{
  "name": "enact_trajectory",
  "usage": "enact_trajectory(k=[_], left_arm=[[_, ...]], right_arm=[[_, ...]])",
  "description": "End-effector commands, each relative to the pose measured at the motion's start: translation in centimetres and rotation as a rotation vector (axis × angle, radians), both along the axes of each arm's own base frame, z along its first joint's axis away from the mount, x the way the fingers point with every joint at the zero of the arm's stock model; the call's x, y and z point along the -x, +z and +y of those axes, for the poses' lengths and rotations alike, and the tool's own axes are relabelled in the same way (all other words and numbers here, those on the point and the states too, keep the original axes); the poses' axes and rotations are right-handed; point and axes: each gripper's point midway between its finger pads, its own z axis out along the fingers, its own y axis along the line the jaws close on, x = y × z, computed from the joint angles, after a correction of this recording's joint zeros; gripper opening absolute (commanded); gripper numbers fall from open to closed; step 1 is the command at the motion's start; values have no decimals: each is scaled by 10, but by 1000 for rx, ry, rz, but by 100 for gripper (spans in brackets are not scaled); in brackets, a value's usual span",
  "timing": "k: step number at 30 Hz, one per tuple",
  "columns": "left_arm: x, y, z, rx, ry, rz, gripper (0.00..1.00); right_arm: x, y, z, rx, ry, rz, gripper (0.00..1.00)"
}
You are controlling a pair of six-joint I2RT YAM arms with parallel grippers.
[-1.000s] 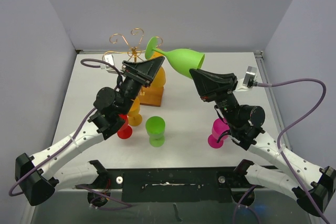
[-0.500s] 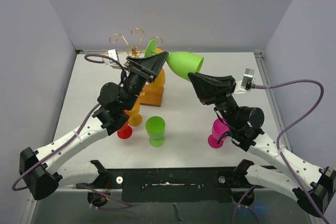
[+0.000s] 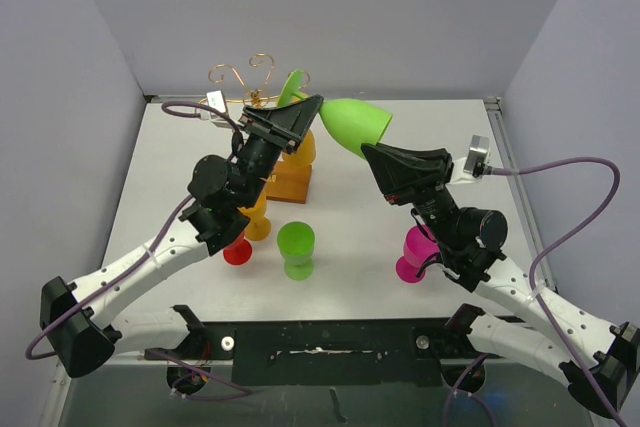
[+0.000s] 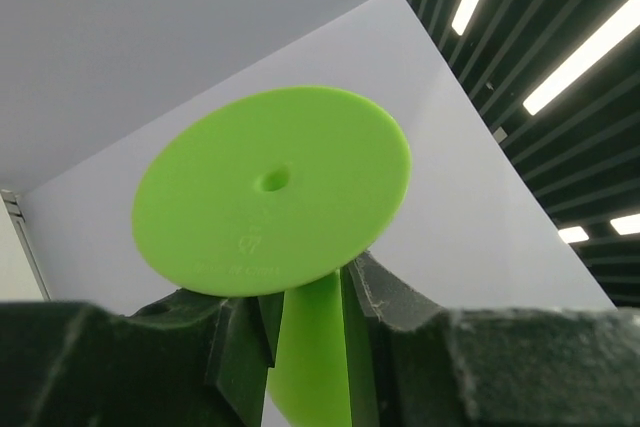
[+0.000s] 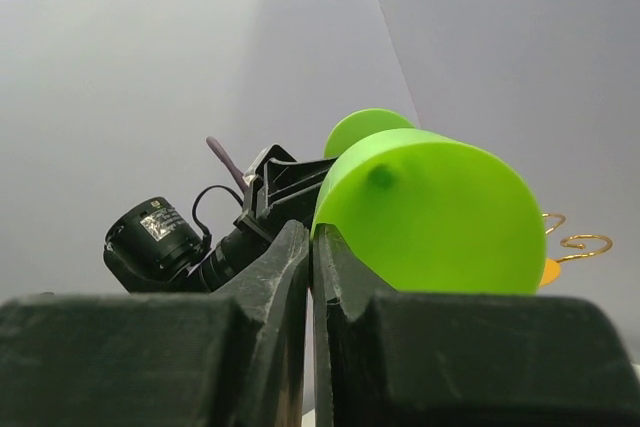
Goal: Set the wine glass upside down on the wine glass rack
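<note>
A lime-green wine glass (image 3: 355, 125) hangs on its side in the air, with its foot (image 3: 290, 87) towards the gold wire rack (image 3: 250, 79). The rack stands on a brown wooden base (image 3: 288, 183). My left gripper (image 3: 305, 113) is closing on the stem near the bowl. In the left wrist view the foot disc (image 4: 270, 192) stands above my left gripper (image 4: 310, 317). My right gripper (image 3: 375, 153) is shut on the bowl's rim. In the right wrist view my right gripper (image 5: 314, 247) pinches the edge of the bowl (image 5: 430, 217).
An orange glass (image 3: 302, 151) is at the rack and another orange one (image 3: 258, 219) stands in front of it. A red glass (image 3: 237, 250), a green glass (image 3: 296, 247) and a pink glass (image 3: 413, 253) stand on the near table. Walls close in at the back and sides.
My left gripper has risen to the right and is closing on the green glass's stem. The glass has shifted slightly. The right gripper keeps its hold on the rim.
</note>
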Motion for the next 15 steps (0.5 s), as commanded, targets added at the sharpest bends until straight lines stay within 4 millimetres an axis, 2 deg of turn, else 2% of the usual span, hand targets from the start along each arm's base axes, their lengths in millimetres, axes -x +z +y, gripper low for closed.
enact_trajectory(k=[1,5,8,12,15], left_arm=[[6,45,17,99,42,-84,25],[3,45,16,100,49,-82,19],[1,44,16,95,59,-81,13],[-1,41,21,85,91,-77,6],[-1,41,24,68,113,-81,0]], right_arm=[[18,15,-4,-32,49,-53,3],[17,13,-3,-25,51,-42,4],[17,12,-5,-27,46,-29,11],[13,10,-7,-22,27,-4,32],[7,7,-9,-23,2,24,43]])
